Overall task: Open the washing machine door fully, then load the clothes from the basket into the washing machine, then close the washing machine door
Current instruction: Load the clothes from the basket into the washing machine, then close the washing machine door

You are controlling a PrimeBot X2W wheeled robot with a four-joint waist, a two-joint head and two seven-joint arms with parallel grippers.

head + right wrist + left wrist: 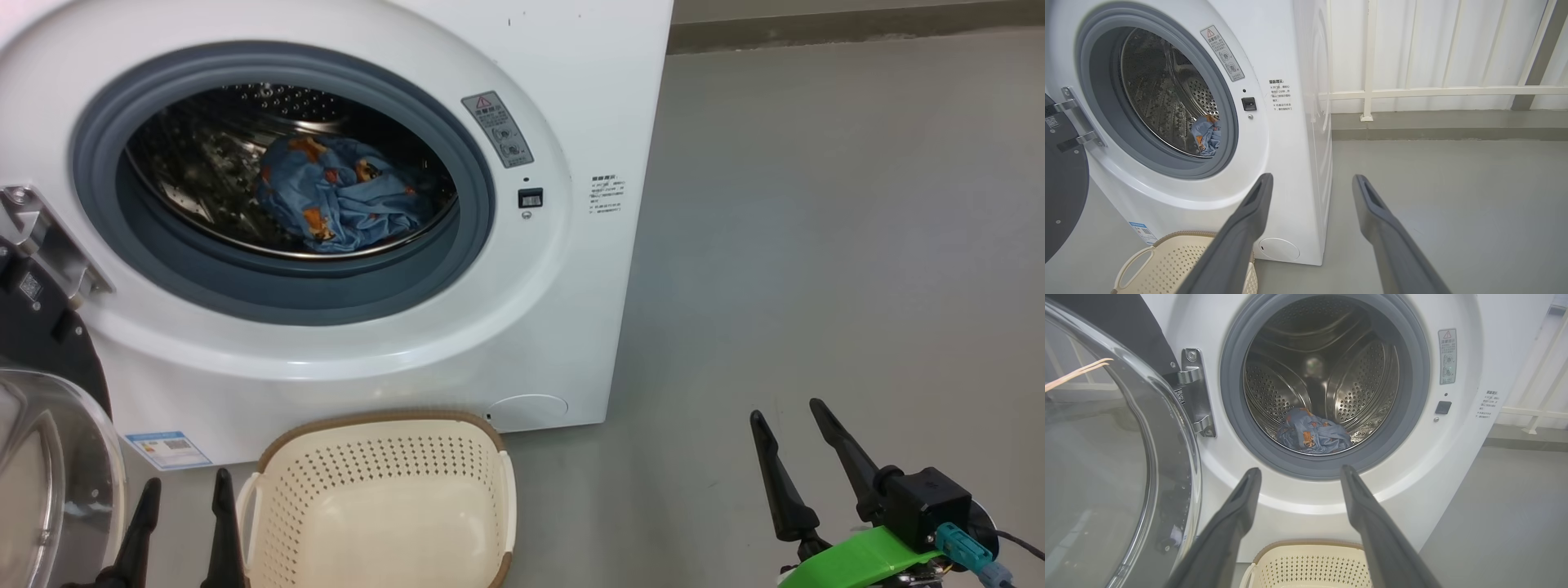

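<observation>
— What stood at the far left?
— The washing machine door (49,457), swung wide open. Beside it was the left gripper (188,480), fingers spread, grasping nothing.
— And the basket (375,419)?
— On the floor (816,245) before the washing machine (571,122), its bare bottom showing. The clothes (343,196) lay bunched in the drum (204,163).
— The right gripper (785,408)?
— Spread too, released.

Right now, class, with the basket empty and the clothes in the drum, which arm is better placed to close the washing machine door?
Left. The open washing machine door stands right beside the left gripper; the right gripper is over the floor, well away from it. Both grippers are open.
</observation>
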